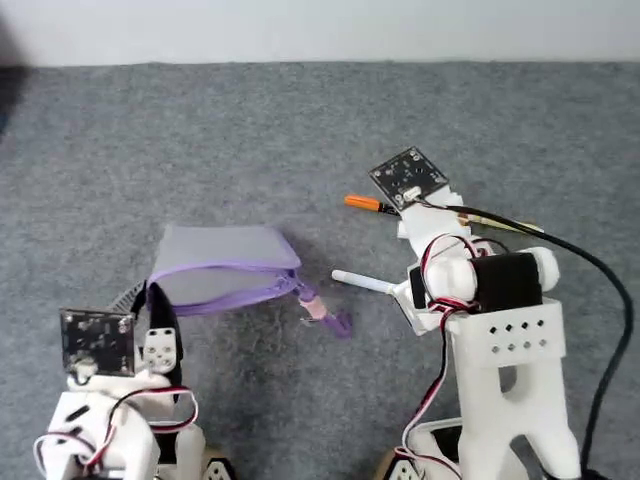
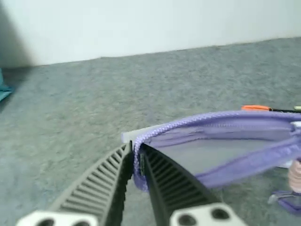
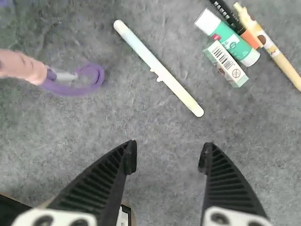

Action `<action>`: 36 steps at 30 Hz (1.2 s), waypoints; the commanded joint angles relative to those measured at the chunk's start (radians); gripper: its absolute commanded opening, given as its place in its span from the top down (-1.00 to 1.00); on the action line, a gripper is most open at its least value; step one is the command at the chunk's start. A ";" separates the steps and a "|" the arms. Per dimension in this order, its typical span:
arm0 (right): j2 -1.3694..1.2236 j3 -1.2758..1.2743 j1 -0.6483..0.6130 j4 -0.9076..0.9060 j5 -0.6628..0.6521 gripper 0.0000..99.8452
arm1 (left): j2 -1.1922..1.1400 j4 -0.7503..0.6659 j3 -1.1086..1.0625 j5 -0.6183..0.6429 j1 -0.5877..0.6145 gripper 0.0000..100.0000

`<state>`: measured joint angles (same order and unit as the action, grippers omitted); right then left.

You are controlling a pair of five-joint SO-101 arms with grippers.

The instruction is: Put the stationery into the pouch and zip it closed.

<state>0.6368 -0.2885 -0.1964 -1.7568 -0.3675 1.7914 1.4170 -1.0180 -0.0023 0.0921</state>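
Grey felt table (image 1: 200, 140), purple pouch (image 1: 222, 258), pale pen (image 3: 157, 67), glue stick (image 3: 228, 37), small box (image 3: 226, 65)

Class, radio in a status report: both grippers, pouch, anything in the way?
Left gripper shut on pouch rim, pouch unzipped. Right gripper open near white pen, not yet picked. Nothing in the way.

Open purple pouch (image 1: 225, 258) near white pen (image 1: 365, 283)

open carpet (image 3: 70, 122) around white pen (image 3: 157, 70), pouch (image 1: 225, 255) mouth gaping
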 commanded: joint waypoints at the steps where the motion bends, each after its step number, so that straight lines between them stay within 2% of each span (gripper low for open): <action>1: -0.059 0.006 0.004 -0.008 -0.017 0.58 | -0.101 -0.002 0.077 0.018 0.055 0.98; 7: -0.323 0.089 0.002 0.004 -0.106 0.57 | -0.258 -0.040 0.148 0.150 0.064 0.98; 15: -0.687 0.333 -0.085 0.018 -0.238 0.57 | -0.262 -0.032 0.157 0.166 0.068 0.98; 26: -1.076 0.549 -0.173 0.094 -0.250 0.58 | -0.259 0.002 0.162 0.169 0.072 0.98; 34: -1.244 0.598 -0.170 0.229 -0.250 0.58 | -0.259 0.002 0.160 0.170 0.074 0.98; 36: -1.274 0.600 -0.170 0.234 -0.247 0.64 | -0.259 0.002 0.160 0.170 0.074 0.98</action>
<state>-0.6306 0.2639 -0.3636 -1.5405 -0.6099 1.5413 1.4139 -0.8984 0.1542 0.1580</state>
